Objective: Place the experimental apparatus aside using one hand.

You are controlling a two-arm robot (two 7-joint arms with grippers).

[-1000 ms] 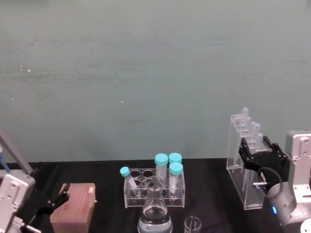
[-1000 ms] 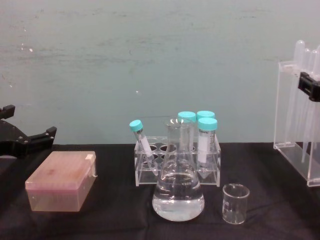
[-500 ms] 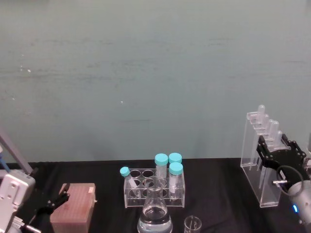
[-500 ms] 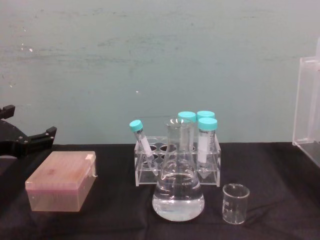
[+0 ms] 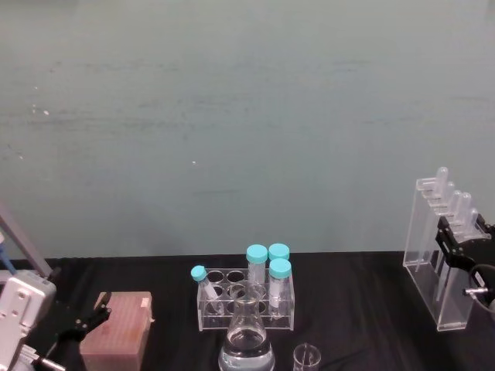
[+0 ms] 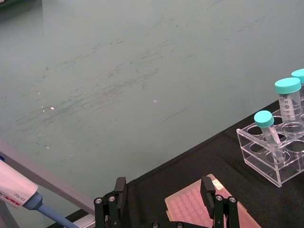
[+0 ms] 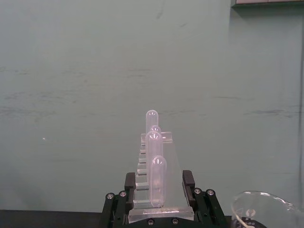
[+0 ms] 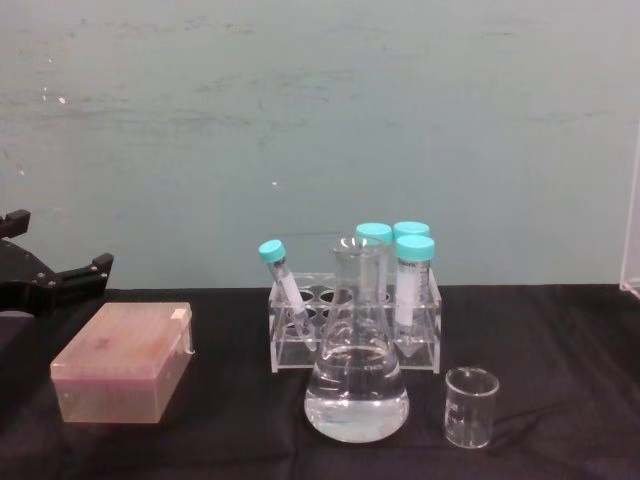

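A tall clear acrylic rack with long test tubes is at the far right of the black table. My right gripper is shut on it, and its black fingers clamp the rack's sides in the right wrist view. I cannot tell whether the rack's base touches the cloth. A sliver of the rack shows at the chest view's right edge. The conical flask with clear liquid stands at front centre. The small beaker is just right of it. My left gripper stays open at the left.
Behind the flask stands a low clear rack holding teal-capped tubes. A pink tip box lies at the left by my left gripper. A pipette leans at the far left.
My right gripper has carried the tall rack rightwards, from right of centre to the table's far right. It has almost left the chest view. The left arm has not moved.
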